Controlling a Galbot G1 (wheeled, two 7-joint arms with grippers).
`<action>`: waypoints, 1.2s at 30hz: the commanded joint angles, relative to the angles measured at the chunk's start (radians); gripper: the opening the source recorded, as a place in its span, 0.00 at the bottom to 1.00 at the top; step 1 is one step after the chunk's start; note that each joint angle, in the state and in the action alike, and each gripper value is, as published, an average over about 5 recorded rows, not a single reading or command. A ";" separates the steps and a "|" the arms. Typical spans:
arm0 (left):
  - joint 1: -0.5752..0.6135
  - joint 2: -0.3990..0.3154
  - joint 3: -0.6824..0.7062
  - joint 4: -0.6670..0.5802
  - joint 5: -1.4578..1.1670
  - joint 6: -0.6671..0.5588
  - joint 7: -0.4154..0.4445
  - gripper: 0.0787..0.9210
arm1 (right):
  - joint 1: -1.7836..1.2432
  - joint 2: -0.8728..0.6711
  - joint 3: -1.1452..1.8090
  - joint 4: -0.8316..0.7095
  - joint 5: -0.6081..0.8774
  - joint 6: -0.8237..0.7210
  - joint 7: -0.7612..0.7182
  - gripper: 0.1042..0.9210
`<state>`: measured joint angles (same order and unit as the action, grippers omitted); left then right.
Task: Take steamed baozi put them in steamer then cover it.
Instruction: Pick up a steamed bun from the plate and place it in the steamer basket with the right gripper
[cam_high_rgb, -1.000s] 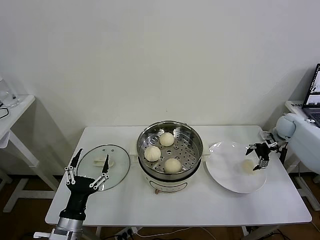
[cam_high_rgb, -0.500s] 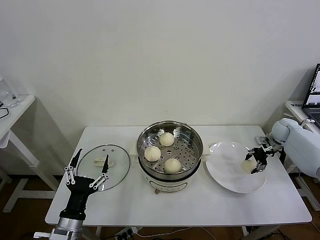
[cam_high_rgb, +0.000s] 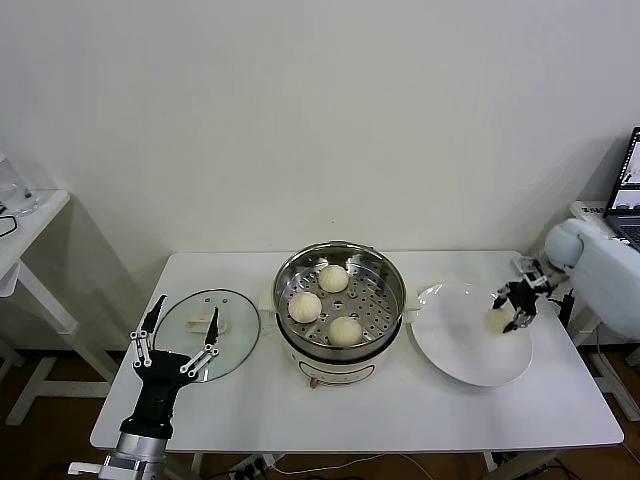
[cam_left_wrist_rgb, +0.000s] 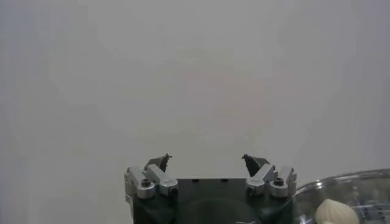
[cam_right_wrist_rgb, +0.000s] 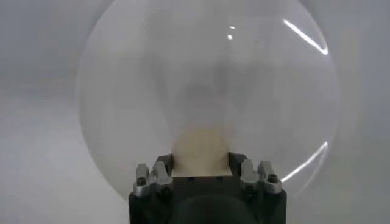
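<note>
A smooth white rectangular table bears everything. At its middle stands the steamer, a round, shiny stainless-steel pot on a white base, its perforated tray dotted with holes. Three steamed baozi rest on that tray, round, matte and cream-white, set apart from one another in a loose triangle. To the robot's right of the pot lies a broad, glossy white plate, shallow and round. On the other side the cover, a round clear glass lid with a thin metal rim and white handle, lies flat on the table.

Over the far right part of the plate, the right gripper has its black-tipped metal fingers closed around the fourth baozi, a soft pale dome that fills the gap between them in the right wrist view. Whether the bun touches the plate cannot be told.

The left gripper waits at the table's near left edge, just before the cover, fingers spread wide and holding nothing.
</note>
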<state>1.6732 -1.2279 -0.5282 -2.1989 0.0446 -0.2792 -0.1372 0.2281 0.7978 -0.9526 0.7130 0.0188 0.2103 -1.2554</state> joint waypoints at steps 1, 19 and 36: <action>-0.008 0.003 0.013 0.004 0.000 -0.002 -0.001 0.88 | 0.411 0.034 -0.320 0.299 0.277 -0.147 -0.090 0.65; -0.015 0.009 0.026 0.001 -0.001 -0.006 -0.007 0.88 | 0.531 0.254 -0.519 0.501 0.525 -0.298 0.004 0.65; -0.017 0.003 0.016 0.006 -0.003 -0.009 -0.011 0.88 | 0.393 0.334 -0.512 0.418 0.453 -0.307 0.060 0.64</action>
<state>1.6574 -1.2235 -0.5134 -2.1960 0.0423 -0.2877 -0.1480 0.6614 1.0882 -1.4446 1.1383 0.4756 -0.0813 -1.2164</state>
